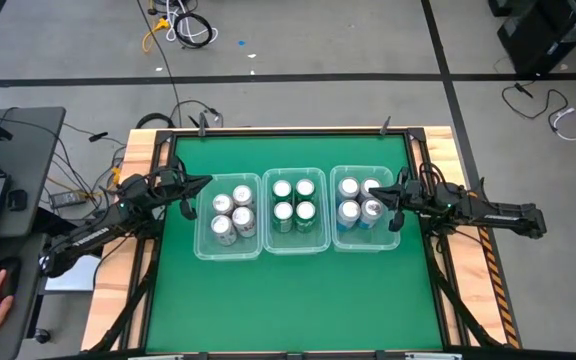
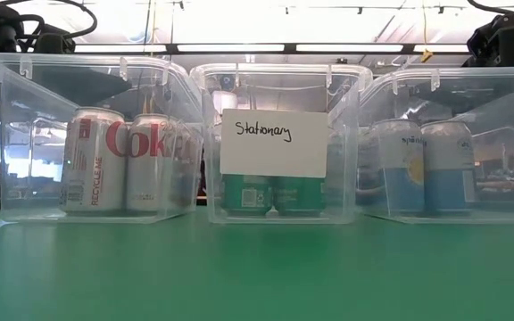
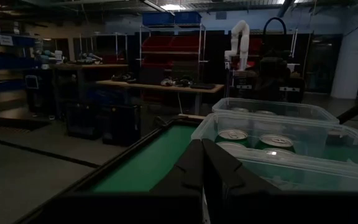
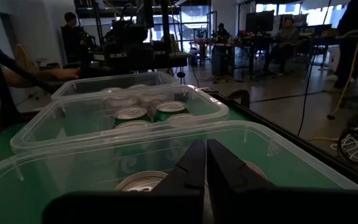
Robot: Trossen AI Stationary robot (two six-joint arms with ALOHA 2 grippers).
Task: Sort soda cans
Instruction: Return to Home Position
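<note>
Green table top (image 2: 257, 267): closest surface in the low view; three clear bins are set on it in one row, side by side, walls nearly touching.
Left bin (image 1: 230, 254): four silver cans (image 1: 224, 229) are contained, upright, in a two-by-two block; red lettering is seen on their sides in the low view.
Middle bin (image 1: 296, 246): four green cans (image 1: 283, 211) are contained, upright, two by two; a white card (image 2: 273, 143) handwritten "Stationary" is shown on the near wall, and the cans' upper halves are hidden by it in the low view.
Right bin (image 1: 363, 243): four blue cans (image 1: 349, 211) are contained, upright, two by two; pale blue and white sides are seen through the wall.
Can total: twelve are counted, all inside bins, one colour to each bin.
Left gripper (image 1: 188, 203): held above the table just beside the left bin's outer wall; fingers are pressed together and nothing is gripped.
Right gripper (image 1: 394, 210): held over the right bin's outer rim, above the blue cans; fingers are pressed together and nothing is gripped.
</note>
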